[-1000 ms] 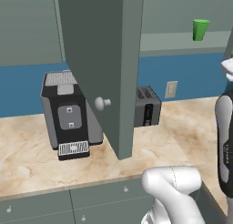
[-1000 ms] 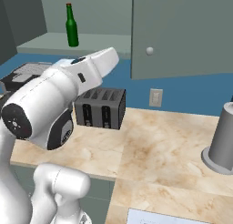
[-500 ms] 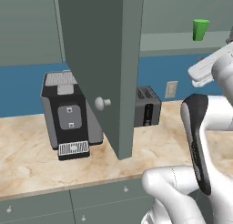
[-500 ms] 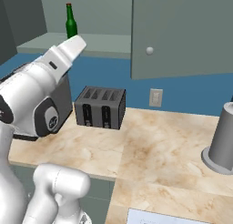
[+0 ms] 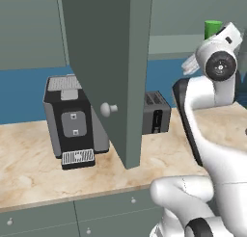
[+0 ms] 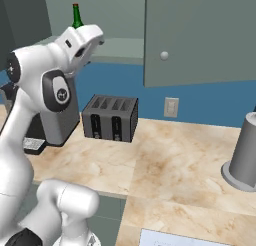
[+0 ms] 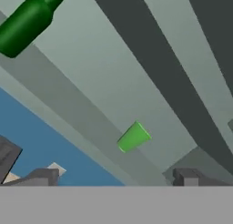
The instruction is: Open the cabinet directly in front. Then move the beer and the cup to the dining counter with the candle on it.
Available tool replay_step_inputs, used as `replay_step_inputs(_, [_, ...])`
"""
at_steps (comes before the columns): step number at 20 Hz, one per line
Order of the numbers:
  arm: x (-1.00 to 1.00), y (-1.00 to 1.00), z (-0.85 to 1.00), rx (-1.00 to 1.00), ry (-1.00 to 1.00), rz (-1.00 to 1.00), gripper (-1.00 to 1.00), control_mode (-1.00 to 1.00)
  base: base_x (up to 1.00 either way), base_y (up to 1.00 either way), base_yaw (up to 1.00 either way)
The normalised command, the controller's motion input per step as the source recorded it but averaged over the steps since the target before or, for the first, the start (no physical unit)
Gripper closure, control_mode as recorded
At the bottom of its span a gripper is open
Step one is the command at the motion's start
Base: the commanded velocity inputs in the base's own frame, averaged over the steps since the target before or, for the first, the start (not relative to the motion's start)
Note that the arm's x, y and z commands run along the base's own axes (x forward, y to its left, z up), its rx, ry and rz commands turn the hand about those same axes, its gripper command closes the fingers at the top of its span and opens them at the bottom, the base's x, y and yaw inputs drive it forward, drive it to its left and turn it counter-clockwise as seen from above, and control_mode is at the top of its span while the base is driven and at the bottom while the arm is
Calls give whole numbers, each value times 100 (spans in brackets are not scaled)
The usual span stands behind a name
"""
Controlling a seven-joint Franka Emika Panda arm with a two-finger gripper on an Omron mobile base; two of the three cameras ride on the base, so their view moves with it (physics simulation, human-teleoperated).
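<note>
Overhead, the cabinet hangs with its left door swung out toward the base, the flat grey-green panel edge-on in the left base view and its round pale knob facing left. Inside, on the shelf, stand the beer and the cup, well apart from each other (the hand view is rolled, so the shelf runs as a slant and both things lean with it). The cup sits close to the shelf's front lip; the bottle stands farther along, its neck running out of frame. From the right base view the beer's neck pokes up just behind the arm's wrist; from the left base view the cup shows just above the raised hand.

The gripper is raised at shelf height, pointing into the cabinet, its two fingertips spread wide with nothing between them; the cup lies in the line between them, not touched.

Below, on the marble worktop: a black coffee machine partly behind the left door, a dark toaster against the blue wall, a wall socket beside it, and a grey cylindrical pot at the far right. The cabinet's other door, with its own knob, is also open. The left door stands between the coffee machine and the toaster, left of the arm.
</note>
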Motion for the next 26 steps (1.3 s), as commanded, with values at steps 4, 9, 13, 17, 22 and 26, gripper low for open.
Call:
replay_step_inputs(4, [87,-14,0,0,31,-34,-100,-100,0,0,0])
replay_step_inputs(9, [53,-49,-15,0,17,-26,-100,-100,0,0,0])
replay_step_inputs(13, [20,-75,-32,0,3,-21,-100,-100,0,0,0])
replay_step_inputs(17, [-1,-92,-29,0,0,-22,-100,-100,0,0,0])
replay_step_inputs(22, [-43,-100,-11,0,0,-29,-100,-100,0,0,0])
replay_step_inputs(26, [-69,-99,-1,0,2,-36,-100,-100,0,0,0])
